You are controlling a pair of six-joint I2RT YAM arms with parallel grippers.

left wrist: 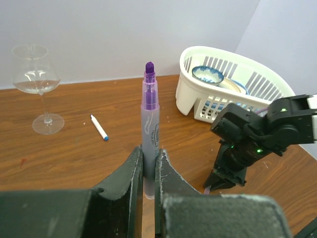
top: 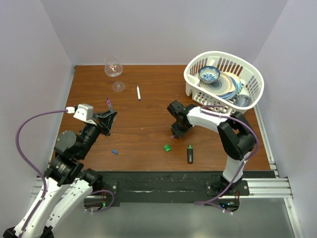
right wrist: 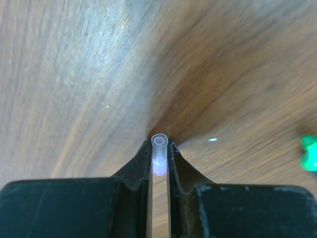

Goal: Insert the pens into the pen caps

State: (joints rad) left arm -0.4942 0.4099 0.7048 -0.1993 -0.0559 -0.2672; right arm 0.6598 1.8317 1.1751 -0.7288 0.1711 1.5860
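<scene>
Robot lab test cell, plain white walls [top: 163,29], wooden table [top: 148,134], aluminium mounting rail [top: 270,187]

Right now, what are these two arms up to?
The left gripper holds an uncapped purple pen by its barrel. The right gripper pinches a small purple-tinted cap near the table. The two are apart, so nothing is capped yet. A white pen, black marker, green cap and blue cap lie loose.
</scene>
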